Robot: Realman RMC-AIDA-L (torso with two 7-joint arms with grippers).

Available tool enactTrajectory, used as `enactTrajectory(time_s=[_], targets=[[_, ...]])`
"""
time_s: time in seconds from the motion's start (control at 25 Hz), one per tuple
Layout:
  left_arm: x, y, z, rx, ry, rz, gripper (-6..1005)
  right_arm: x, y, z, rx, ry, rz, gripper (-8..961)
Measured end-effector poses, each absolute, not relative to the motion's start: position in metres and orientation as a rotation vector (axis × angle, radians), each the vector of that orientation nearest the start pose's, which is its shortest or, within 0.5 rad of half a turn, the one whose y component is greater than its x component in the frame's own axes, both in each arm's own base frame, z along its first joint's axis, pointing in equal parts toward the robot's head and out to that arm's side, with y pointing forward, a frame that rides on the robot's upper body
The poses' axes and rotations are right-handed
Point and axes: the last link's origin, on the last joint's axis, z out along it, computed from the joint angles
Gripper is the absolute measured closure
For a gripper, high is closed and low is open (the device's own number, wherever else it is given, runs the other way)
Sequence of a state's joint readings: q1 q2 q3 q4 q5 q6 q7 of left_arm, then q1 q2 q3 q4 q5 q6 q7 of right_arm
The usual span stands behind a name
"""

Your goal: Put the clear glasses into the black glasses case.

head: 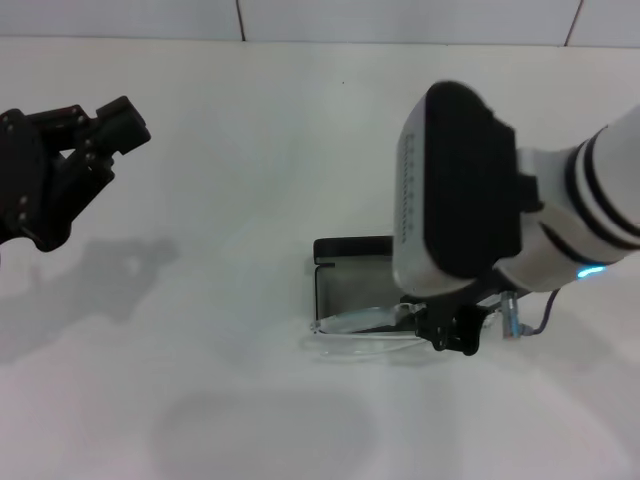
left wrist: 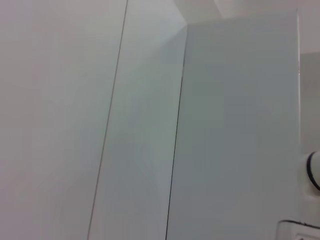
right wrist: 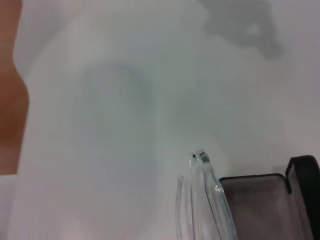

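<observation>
Head view: slim matte black hinged glasses case (head: 352, 262) lying open on the white tabletop (head: 240, 150), grey lining up. Clear colourless plastic glasses (head: 365, 330) along the case's near edge, partly over its rim. Right gripper (head: 452, 330) low at the near right end of the case, jaws clamped on the glasses. Left gripper (head: 105, 130) raised well left of the case, jaws nearly shut. Left wrist view: only pale wall panels. Right wrist view: folded glasses (right wrist: 202, 200) just beside the case's (right wrist: 270, 205) open tray.
</observation>
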State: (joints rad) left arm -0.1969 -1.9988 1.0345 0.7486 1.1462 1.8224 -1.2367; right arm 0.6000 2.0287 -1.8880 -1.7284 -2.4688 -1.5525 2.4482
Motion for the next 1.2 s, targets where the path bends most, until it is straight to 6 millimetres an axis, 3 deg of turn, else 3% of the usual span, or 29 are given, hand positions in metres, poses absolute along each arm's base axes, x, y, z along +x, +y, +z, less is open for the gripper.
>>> enactTrajectory(time_s=[0.52, 1.2], targets=[[-0.256, 0.257, 0.073, -2.373, -0.300, -1.415, 927, 0.092, 0.284, -0.077, -2.711, -0.308, -0.647, 808], [-0.254, 0.255, 0.071, -2.379, -0.297, -1.432, 926, 0.104, 0.285, -0.082, -2.674, -0.295, -0.676, 803]])
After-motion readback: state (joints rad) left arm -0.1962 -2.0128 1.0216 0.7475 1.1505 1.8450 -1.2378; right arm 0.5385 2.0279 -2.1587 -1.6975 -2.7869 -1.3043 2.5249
